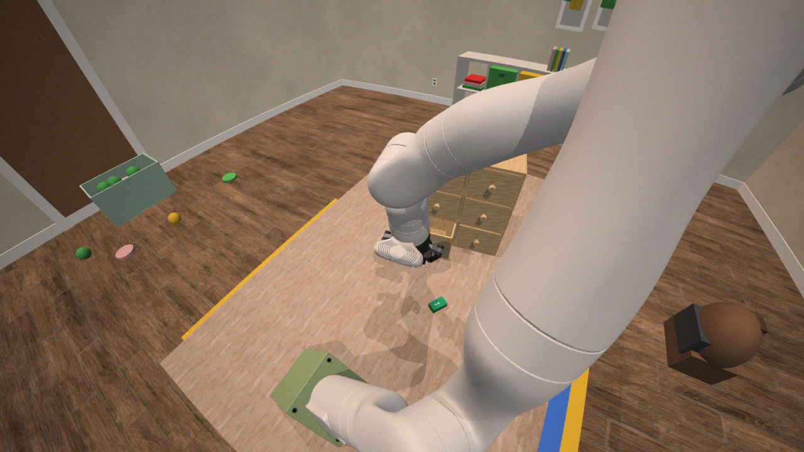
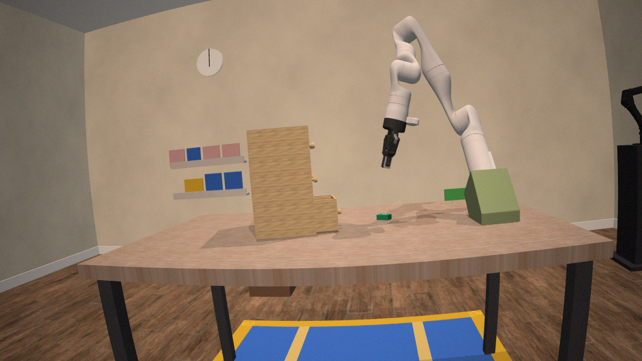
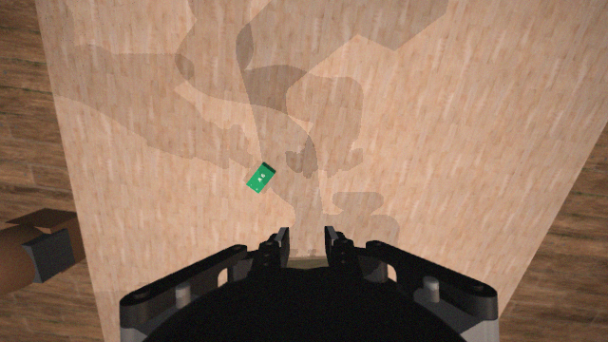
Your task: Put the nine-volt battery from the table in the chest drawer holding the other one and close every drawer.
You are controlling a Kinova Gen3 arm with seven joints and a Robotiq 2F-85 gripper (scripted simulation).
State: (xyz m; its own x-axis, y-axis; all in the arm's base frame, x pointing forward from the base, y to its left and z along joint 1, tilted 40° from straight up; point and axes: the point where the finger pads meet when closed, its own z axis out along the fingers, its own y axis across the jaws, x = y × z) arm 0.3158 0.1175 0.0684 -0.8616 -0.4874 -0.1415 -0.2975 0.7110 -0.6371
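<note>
Your hand (image 1: 435,252) (image 2: 385,162) (image 3: 307,237) is partly open, with nothing between its fingers. In the wrist view the battery (image 1: 438,304) (image 2: 383,216) (image 3: 261,178) lies at 11 o'clock from the fingertips, flat on the bench (image 1: 315,280) (image 2: 314,251) (image 3: 427,166). Its long axis runs roughly 1 to 7 o'clock, while your fingers close along 3 to 9. To pinch it across its narrow width, you'd want to turn the hand about one hour clockwise in that view, and probably spread the fingers more before lowering.

You have one arm, so no choice of side. The exterior view shows its wrist nearly upright, fingertips tilted slightly towards 7 o'clock, well above the bench. From the top view, the battery is at 6 o'clock from the hand, but your fingertips are already almost above it, so expect to go nearly straight down.

Farther off, the bottom drawer (image 1: 443,226) (image 2: 325,214) stands out of the chest (image 1: 509,162) (image 2: 282,179), at 12 o'clock from the hand in the top view. You can't see the matching battery in it. Avoid knocking that loose tray on the carry; pushing it in remains for afterwards.
</note>
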